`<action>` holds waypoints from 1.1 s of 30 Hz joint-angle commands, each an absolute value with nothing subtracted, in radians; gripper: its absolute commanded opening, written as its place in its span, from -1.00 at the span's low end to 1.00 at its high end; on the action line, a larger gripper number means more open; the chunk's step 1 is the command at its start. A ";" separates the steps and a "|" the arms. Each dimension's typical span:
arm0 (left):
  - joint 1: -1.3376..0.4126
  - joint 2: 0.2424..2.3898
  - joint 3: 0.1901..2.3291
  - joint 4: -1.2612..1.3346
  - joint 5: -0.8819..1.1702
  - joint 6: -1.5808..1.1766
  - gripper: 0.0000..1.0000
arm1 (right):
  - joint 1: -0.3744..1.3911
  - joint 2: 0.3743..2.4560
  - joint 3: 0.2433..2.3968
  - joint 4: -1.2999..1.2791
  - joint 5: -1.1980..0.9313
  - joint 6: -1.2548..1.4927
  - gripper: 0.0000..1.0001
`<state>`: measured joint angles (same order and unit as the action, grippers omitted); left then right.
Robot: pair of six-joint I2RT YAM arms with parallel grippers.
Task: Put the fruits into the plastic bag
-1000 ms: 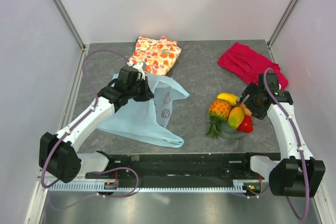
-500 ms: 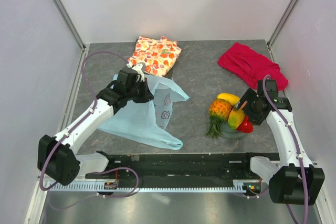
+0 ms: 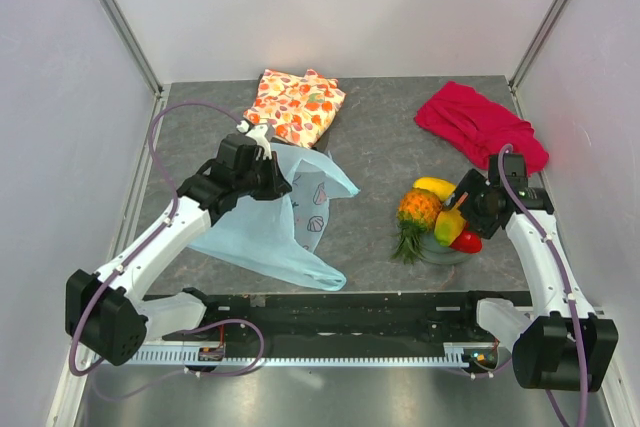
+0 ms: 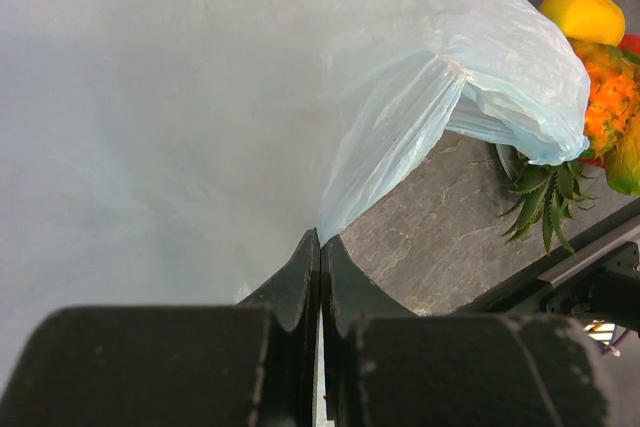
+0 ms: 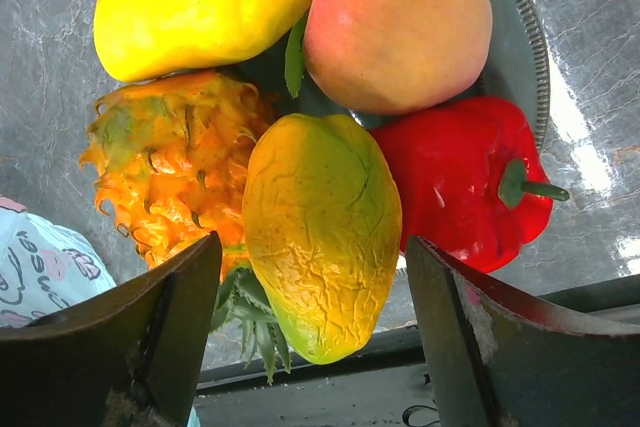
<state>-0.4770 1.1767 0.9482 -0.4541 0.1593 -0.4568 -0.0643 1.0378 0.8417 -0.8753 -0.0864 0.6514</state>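
Note:
The light-blue plastic bag lies at centre left; it fills the left wrist view. My left gripper is shut on the bag's upper edge and holds it up. The fruits are piled on a grey-green plate: a pineapple, a yellow-green mango, a second yellow mango, a peach and a red pepper. My right gripper is open, its fingers on either side of the yellow-green mango, just above it.
An orange floral cloth lies at the back, just behind the bag. A red cloth lies at the back right, behind the plate. The black rail runs along the near edge.
My left gripper has drawn the bag's edge a little to the front and left. My right gripper has shifted slightly over the fruit pile.

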 commanded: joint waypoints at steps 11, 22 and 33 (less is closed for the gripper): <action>-0.472 1.158 0.946 -0.422 0.164 -0.482 -0.97 | -0.060 1.032 0.847 -0.867 -0.075 0.670 0.39; -0.472 1.155 0.939 -0.423 0.164 -0.480 -0.97 | -0.060 1.045 0.853 -0.883 -0.065 0.666 0.18; -0.472 1.146 0.933 -0.422 0.161 -0.474 -0.97 | -0.060 1.019 0.903 -0.933 -0.045 0.658 -0.18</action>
